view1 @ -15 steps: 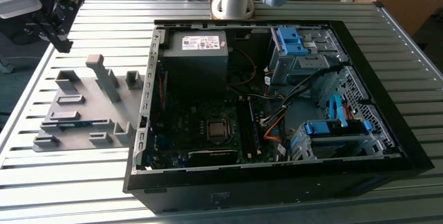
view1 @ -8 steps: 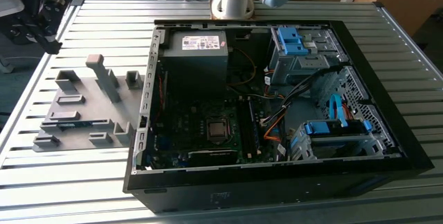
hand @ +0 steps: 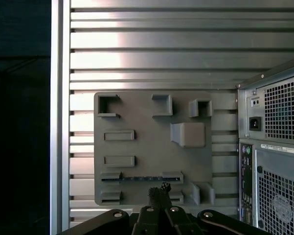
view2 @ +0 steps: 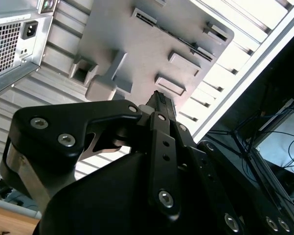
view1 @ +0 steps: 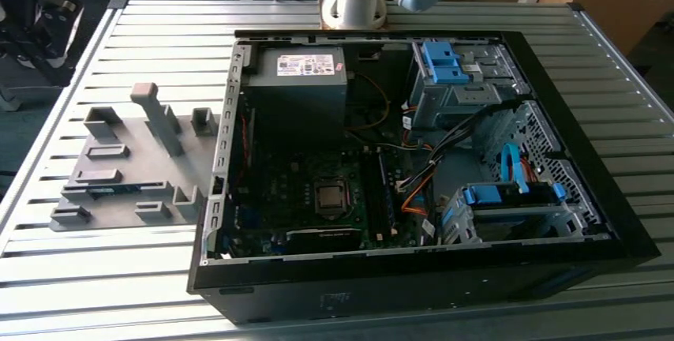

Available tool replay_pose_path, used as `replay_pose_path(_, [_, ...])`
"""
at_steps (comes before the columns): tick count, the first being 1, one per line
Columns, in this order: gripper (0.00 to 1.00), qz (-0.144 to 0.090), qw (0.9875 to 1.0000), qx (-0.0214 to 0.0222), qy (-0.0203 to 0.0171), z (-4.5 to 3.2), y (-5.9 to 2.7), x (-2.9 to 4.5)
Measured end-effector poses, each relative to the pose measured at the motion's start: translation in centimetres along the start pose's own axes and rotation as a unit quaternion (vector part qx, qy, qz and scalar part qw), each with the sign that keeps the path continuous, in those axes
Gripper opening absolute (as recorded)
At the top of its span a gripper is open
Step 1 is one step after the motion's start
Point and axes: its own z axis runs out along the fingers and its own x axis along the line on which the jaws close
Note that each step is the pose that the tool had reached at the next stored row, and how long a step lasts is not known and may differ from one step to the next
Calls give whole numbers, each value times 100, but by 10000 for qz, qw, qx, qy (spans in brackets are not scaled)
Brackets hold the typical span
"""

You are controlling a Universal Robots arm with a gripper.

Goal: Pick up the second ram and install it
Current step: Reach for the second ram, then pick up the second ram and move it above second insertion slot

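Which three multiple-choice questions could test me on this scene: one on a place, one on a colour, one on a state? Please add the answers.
1. Where does the grey fixture plate lie?
A. On the exterior view's left of the computer case
B. Inside the case
C. On top of the case

2. What colour are the drive brackets in the case?
A. Red
B. Blue
C. Yellow

3. In what state is the second ram?
A. Lifted off the plate
B. Seated on the motherboard
C. Lying in holders on the plate

Answers:
1 A: the plate rests on the slatted table beside the case wall.
2 B: the brackets are plainly blue.
3 C: in the first wrist view the stick spans two holders, with the gripper well above the table.
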Motion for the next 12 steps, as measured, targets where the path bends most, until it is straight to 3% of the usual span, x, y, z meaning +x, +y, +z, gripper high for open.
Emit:
replay_pose_path(3, [11, -2, 10000, 0, 1, 1, -13, 32])
replay_pose_path(12, [11, -3, 10000, 0, 1, 1, -13, 38])
